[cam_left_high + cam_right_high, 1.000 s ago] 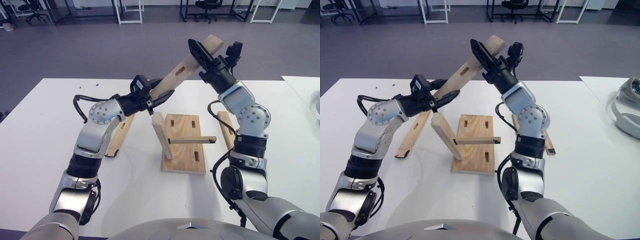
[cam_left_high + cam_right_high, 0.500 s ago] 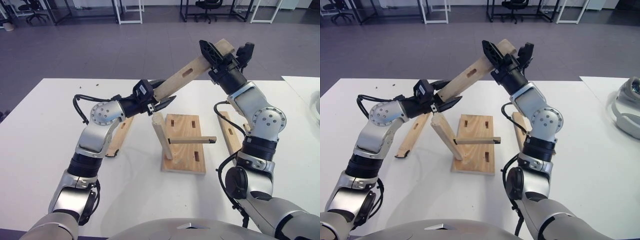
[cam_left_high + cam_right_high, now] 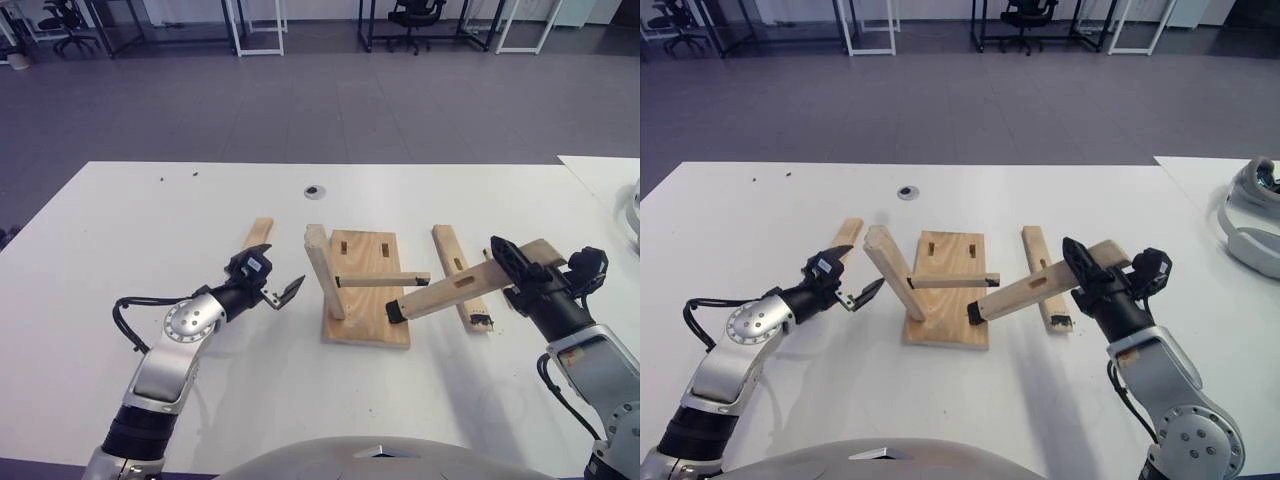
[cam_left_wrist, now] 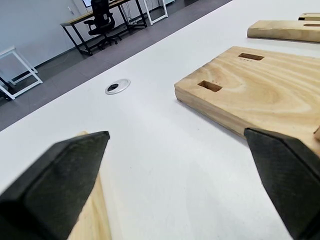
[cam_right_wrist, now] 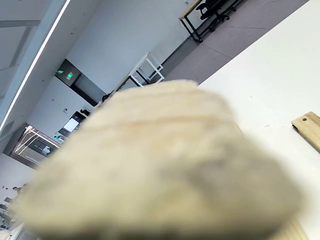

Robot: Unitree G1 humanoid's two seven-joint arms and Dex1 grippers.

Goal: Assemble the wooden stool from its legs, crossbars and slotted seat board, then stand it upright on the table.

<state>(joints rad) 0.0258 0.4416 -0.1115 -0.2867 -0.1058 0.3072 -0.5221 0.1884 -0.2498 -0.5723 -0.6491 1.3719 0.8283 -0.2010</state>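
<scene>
beside seat board (image 3: 366,312): two loose legs (image 3: 259,234) (image 3: 452,262) | right fingers (image 3: 505,256) grip third leg (image 3: 440,295) | left fingers (image 3: 291,290) wide

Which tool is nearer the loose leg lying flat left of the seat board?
Left. The open left tool sits at the near end of that loose leg; the right tool is across the seat board, gripping another leg at the table's right side.

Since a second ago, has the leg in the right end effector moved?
Yes. The leg has dropped from high above the seat board to low beside its right edge.
</scene>
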